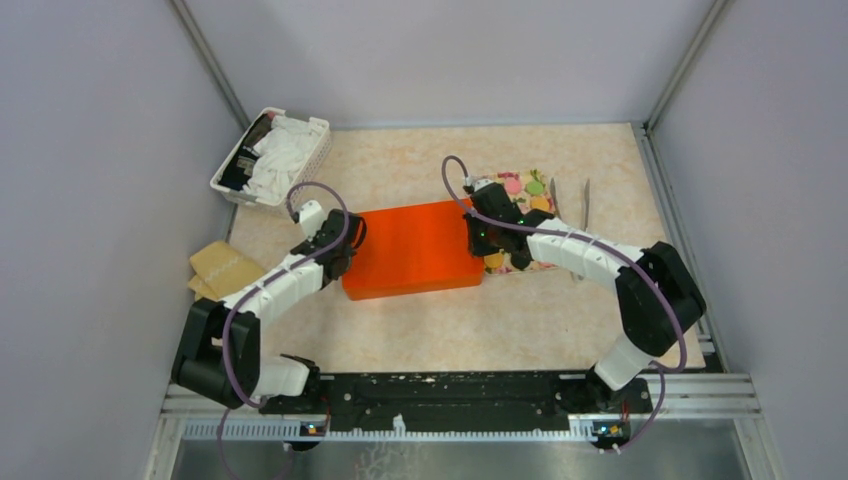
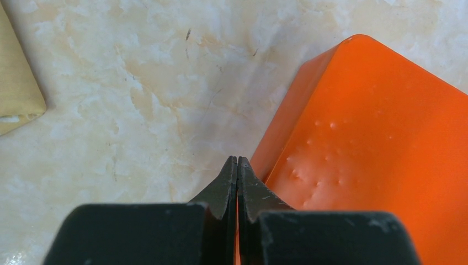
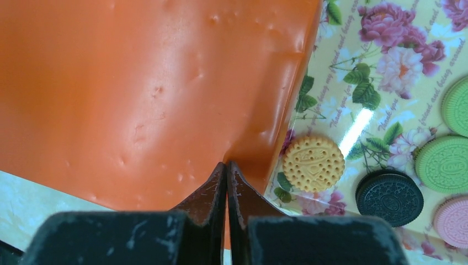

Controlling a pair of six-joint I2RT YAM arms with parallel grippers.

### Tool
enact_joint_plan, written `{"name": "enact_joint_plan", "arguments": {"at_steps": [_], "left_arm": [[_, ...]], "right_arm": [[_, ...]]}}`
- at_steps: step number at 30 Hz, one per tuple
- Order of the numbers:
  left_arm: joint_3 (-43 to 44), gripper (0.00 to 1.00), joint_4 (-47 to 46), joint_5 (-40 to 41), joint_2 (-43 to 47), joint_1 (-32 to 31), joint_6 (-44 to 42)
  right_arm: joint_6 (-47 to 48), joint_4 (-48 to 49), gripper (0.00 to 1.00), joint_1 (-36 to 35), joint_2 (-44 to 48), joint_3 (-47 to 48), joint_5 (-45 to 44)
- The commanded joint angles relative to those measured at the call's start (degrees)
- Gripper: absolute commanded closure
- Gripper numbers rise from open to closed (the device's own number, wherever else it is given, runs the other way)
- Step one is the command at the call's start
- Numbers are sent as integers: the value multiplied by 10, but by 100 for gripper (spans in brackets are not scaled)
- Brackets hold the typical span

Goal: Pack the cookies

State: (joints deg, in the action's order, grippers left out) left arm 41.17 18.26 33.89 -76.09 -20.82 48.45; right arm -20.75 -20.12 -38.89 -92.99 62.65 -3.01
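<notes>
At orange box (image 1: 415, 248) mid-worktop: left gripper (image 2: 237, 161) at left end, right gripper (image 3: 226, 165) at right end, fingers pressed together. Cookies (image 3: 313, 163) lying on floral tray (image 3: 353, 72) touching box's right end, toward far right corner.

Seen from my remote console, the work cell stood closed in on three sides by plain lavender-grey walls (image 1: 90, 150), the back wall (image 1: 450, 50) meeting the side ones along bare aluminium struts (image 1: 210, 62). The table (image 1: 420, 335) I was working over carried a beige, marble-patterned top, veined in cream and pale orange and marked by a few thin dark scratches (image 2: 188, 34) in the left wrist view. A slotted metal rail (image 1: 450, 428) ran along its near edge, a black plate (image 1: 450, 385) just beyond it. Light fell soft and even, throwing only faint shadows
</notes>
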Motion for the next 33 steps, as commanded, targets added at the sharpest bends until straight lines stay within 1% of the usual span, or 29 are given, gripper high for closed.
{"name": "enact_joint_plan", "arguments": {"at_steps": [1, 6, 9, 11, 12, 13, 14, 15, 17, 18, 21, 24, 25, 28, 29, 30, 31, 33], "left_arm": [[25, 100, -2, -31, 10, -5, -2], [27, 100, 11, -17, 34, -5, -13], [30, 99, 13, -20, 57, -5, -35], [35, 95, 9, -32, 72, -5, -66], [40, 92, 7, -40, 80, -5, -79], [44, 86, 5, -50, 88, -5, -97], [50, 79, 2, -61, 95, -5, -114], [54, 71, 1, -73, 102, -5, -128], [63, 48, -5, -91, 121, -5, -155], [67, 39, -8, -98, 127, -5, -166], [74, 20, -20, -113, 149, -5, -192], [75, 6, -39, -133, 160, -5, -212], [74, 2, -49, -141, 162, -5, -220], [78, 2, -80, -176, 152, -5, -252], [86, 2, -79, -182, 144, -5, -258], [96, 2, -75, -187, 135, -5, -260], [105, 1, -74, -190, 128, -5, -263], [115, 1, -79, -193, 116, -5, -263]], "right_arm": [[9, -40, 100, 0, 11, 4, -23], [15, -18, 100, 0, 31, 26, -32], [18, -8, 100, 0, 38, 34, -50], [22, -9, 97, 0, 38, 46, -67], [25, -12, 96, 0, 38, 53, -76], [27, -13, 95, 0, 39, 60, -87], [29, -14, 92, 0, 40, 65, -98], [32, -15, 86, 0, 41, 71, -111], [37, -16, 72, 0, 42, 80, -136], [40, -17, 65, 0, 43, 86, -147], [46, -17, 46, 0, 41, 96, -174], [47, -18, 30, 0, 37, 102, -198], [46, -18, 26, 0, 34, 103, -209], [43, -23, 20, 0, 25, 103, -268], [44, -25, 14, 0, 23, 101, -292], [47, -25, 4, 0, 21, 100, -315], [50, -25, 2, 0, 21, 98, -335], [53, -21, 1, 1, 25, 89, -379]]}}
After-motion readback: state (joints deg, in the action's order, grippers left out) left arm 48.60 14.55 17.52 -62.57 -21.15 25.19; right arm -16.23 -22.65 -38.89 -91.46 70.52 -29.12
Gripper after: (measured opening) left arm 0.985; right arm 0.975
